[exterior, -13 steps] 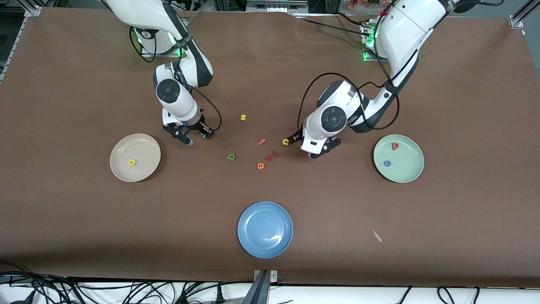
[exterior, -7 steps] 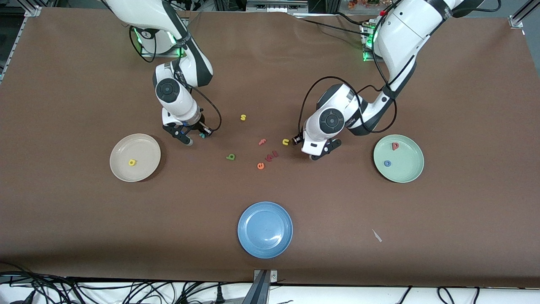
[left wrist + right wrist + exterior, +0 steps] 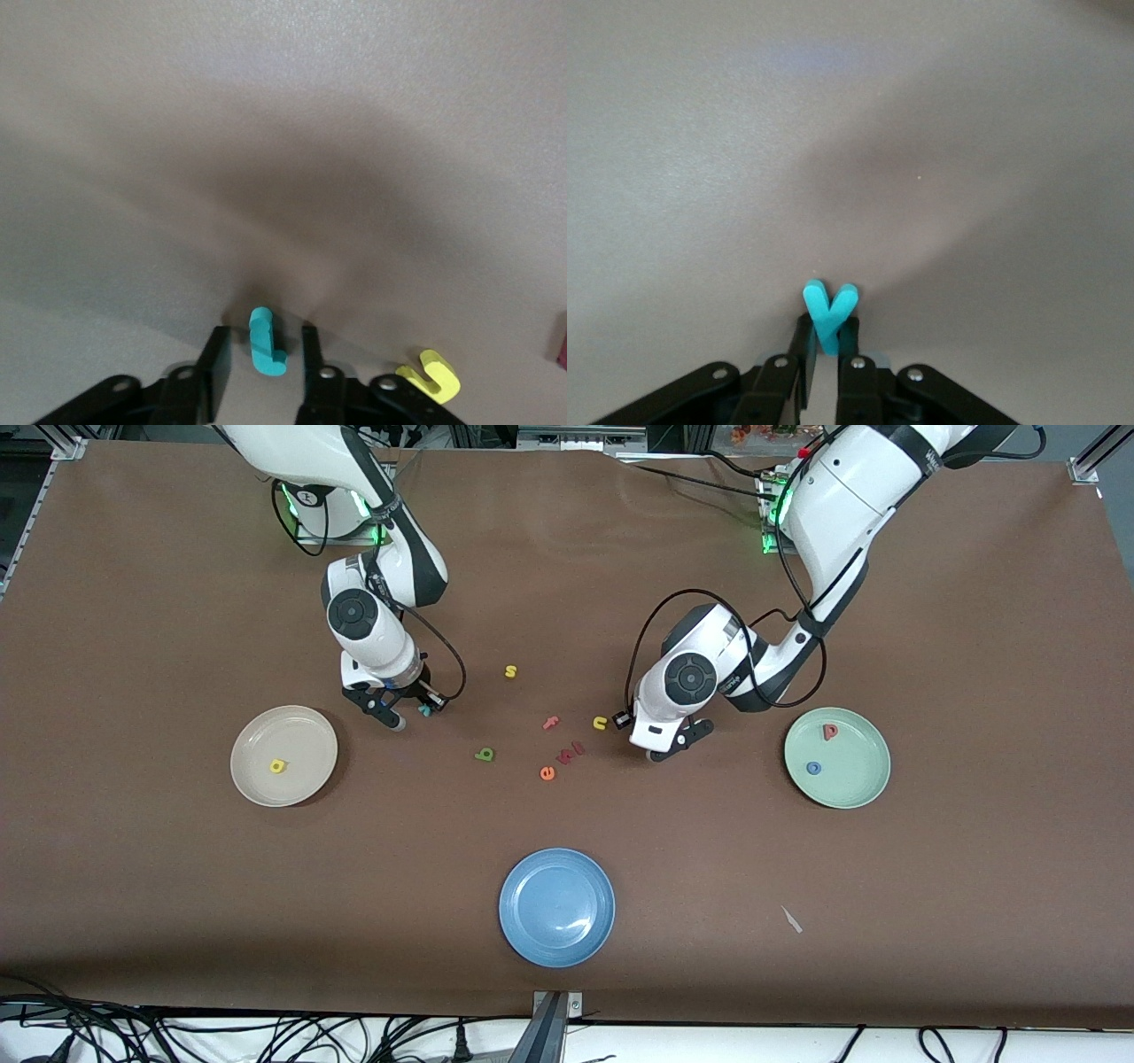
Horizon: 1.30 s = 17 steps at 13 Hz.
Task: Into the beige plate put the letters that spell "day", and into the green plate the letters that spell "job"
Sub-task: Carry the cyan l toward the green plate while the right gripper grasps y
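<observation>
— Where has the teal Y (image 3: 829, 305) got to?

— The right gripper (image 3: 827, 326) has it pinched between its fingers, arms of the Y poking out past the tips. It's over the brown table (image 3: 177, 921), near the beige plate (image 3: 297, 735) but not above it.

— Anything in that plate?

— One yellow looped letter (image 3: 278, 765) lying on it. The green looped letter (image 3: 484, 755) is out on the table, between the beige plate and the little cluster in the middle.

— And the left gripper (image 3: 264, 331)?

— Low over the table beside that cluster. Its fingers (image 3: 217, 359) stand one on each side of the teal hooked letter (image 3: 266, 345), with a sliver of gap either way, so they're spread around it, not squeezing. I can't tell whether that letter is on the table or clear of it. The yellow u (image 3: 430, 376) sits just beside.

— The green plate (image 3: 855, 766)?

— Toward the left arm's end of the table, holding a red letter (image 3: 830, 732) and the blue ring (image 3: 813, 767), apart from each other.

— What else is around?

— A yellow s (image 3: 510, 671), a pink f (image 3: 551, 723), an orange e (image 3: 547, 773), and the blue plate (image 3: 556, 906) nearest the front camera.
</observation>
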Motion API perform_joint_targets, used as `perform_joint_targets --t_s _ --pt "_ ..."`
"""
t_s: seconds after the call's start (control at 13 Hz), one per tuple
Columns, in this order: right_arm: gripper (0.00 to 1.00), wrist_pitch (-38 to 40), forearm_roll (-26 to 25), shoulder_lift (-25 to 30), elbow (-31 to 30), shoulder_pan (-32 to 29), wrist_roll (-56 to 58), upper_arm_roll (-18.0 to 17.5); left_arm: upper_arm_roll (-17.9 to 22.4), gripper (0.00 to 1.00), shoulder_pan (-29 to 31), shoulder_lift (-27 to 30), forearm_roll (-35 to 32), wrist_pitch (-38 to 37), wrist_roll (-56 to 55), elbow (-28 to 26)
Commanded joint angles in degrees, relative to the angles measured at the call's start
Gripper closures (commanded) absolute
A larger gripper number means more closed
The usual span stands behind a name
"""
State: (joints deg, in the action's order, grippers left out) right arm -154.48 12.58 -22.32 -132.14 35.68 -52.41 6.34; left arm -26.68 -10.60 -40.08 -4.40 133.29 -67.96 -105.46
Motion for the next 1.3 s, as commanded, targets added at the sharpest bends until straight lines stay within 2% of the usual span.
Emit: perform_joint_targets --t_s 0.0,0.08,0.31,0.38,0.61,0.84,1.0,1.07,1.23 --pt "1.00 5.03 -0.28 2.10 1.70 0.27 3.34 0.95 0.31 0.93 -0.30 0.09 -1.49 1.01 -0.86 -0.19" --pt "1.00 8.37 -0.28 3.24 2.50 0.27 7.63 3.13 0.31 1.00 -0.38 0.35 -1.40 0.92 -0.86 0.08" --pt "1.00 15.86 -0.28 4.48 4.61 0.27 23.44 9.81 0.49 1.00 0.40 2.19 -1.49 -1.87 -0.42 0.69" --pt "1.00 16.92 -0.28 4.74 4.70 0.27 29.85 12.18 0.58 1.00 0.58 3.51 -1.93 -4.59 -0.33 1.22" --pt "1.00 17.02 -0.36 4.40 4.70 0.18 45.85 18.17 0.49 1.00 2.33 5.01 -9.29 -16.35 0.01 5.86" --pt "1.00 17.02 -0.54 2.38 6.71 -0.43 62.03 23.44 0.40 1.00 8.04 5.19 -12.74 -23.14 10.08 8.95" --pt "1.00 17.02 -0.45 -0.16 7.60 -0.87 67.94 24.68 0.40 1.00 12.51 5.28 -12.74 -25.26 18.00 10.27" --pt "0.93 17.02 -0.54 -0.53 8.04 -1.83 70.32 24.77 0.40 1.00 14.80 5.28 -12.74 -25.35 22.04 10.36" --pt "0.13 17.11 -0.45 -0.62 8.92 -2.46 73.06 24.77 0.49 1.00 18.93 5.19 -13.35 -25.27 30.56 10.36"
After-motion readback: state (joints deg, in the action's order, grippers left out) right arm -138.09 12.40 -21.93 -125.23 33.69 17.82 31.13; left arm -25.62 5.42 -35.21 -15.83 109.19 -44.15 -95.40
